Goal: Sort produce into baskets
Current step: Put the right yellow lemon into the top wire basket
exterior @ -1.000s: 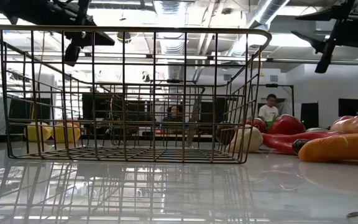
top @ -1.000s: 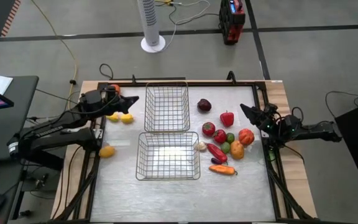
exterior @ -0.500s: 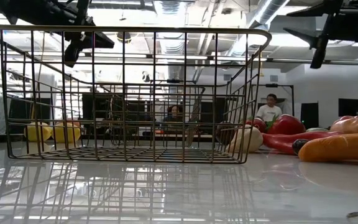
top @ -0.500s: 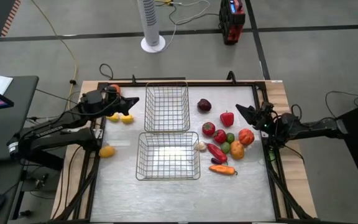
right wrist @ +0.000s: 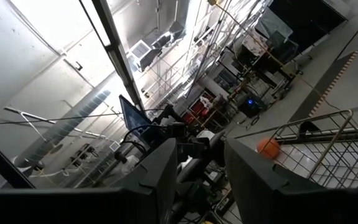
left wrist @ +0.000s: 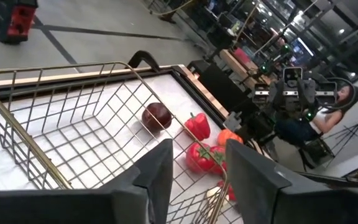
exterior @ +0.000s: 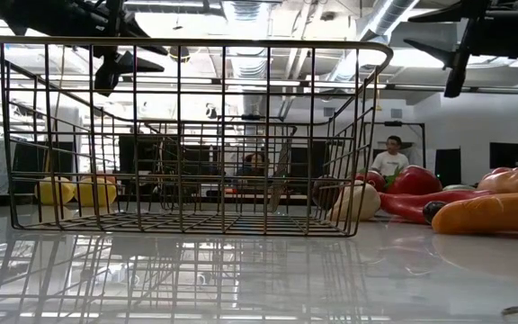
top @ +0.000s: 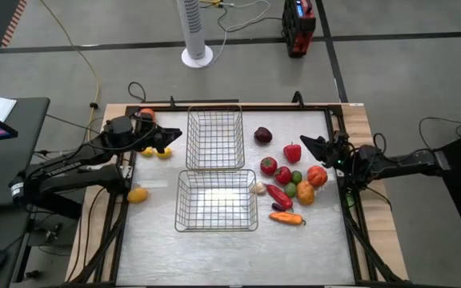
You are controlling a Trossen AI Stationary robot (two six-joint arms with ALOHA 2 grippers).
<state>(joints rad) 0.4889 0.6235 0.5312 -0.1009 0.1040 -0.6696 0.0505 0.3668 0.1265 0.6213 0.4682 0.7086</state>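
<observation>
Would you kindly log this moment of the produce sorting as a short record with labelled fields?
far basket: empty
near basket: empty
produce cluster: right of the baskets, including dark purple round, red pepper, carrot
yellow pieces: two left of the far basket, one left of the near basket
left gripper: jaws open, empty, raised beside the far basket's left edge
right gripper: jaws open, empty, raised over the cluster's right side
sorted so far: nothing

The left gripper [top: 169, 136] is held parted above the table's left; the right gripper [top: 306, 144] is raised, parted, opposite.
</observation>
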